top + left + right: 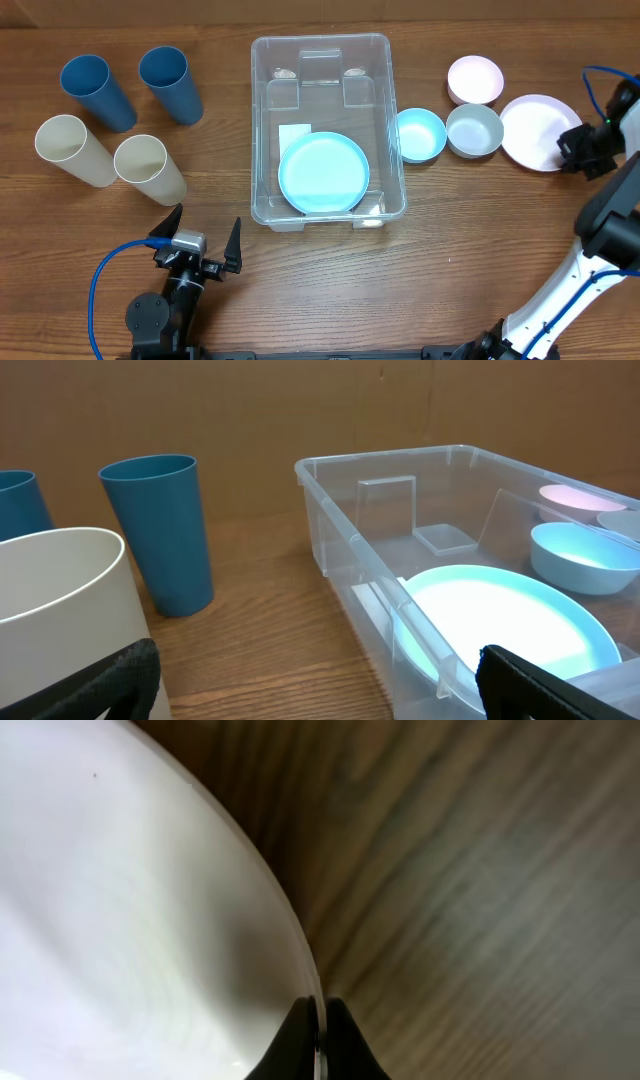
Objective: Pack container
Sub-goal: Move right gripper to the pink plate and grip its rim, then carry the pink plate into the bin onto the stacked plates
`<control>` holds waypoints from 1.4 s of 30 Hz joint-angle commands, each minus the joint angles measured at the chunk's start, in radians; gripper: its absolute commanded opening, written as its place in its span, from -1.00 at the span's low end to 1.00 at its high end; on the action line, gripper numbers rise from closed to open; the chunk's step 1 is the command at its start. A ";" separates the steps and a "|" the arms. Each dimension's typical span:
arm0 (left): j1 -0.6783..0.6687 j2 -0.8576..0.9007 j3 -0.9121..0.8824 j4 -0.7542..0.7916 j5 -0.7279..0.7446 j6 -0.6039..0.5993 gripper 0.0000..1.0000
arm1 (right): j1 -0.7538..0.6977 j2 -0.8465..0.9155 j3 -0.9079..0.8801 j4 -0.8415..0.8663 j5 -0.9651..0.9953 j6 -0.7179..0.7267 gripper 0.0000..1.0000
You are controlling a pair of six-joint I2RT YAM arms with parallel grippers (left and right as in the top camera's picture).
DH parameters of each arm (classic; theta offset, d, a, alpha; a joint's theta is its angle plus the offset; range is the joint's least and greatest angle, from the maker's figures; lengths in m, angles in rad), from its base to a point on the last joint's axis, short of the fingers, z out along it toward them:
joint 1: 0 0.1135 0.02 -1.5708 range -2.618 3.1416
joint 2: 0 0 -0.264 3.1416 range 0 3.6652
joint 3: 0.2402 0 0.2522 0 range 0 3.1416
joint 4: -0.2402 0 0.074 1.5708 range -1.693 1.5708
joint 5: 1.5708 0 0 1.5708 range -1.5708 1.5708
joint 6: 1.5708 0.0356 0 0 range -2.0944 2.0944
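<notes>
Evidently the right pincer (573,149) is clamped on the rim of the pale pink round plastic plate (535,130) near the counter's (450,290) right edge. The large clear rectangular plastic container (262,130) sits mid-counter, leftward of it. The left pincer (200,242) gapes empty.

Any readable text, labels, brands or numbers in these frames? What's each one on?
No text can be read in any view.
The white label on the floor of the container looks blank from overhead and is partly covered by the light blue plate; any print on it is too small to read.
The pale pink plate shows no markings.
</notes>
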 commanded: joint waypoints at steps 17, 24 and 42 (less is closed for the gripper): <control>0.007 -0.008 -0.003 0.000 0.000 -0.013 1.00 | 0.149 -0.522 0.258 -0.125 -0.155 -0.045 -0.92; 0.007 -0.008 -0.003 0.000 0.001 -0.013 1.00 | 0.571 -0.547 0.238 -0.235 -0.080 -0.100 -0.92; 0.007 -0.008 -0.003 0.000 0.000 -0.013 1.00 | 1.060 -0.542 -0.410 0.142 0.018 -0.034 -0.92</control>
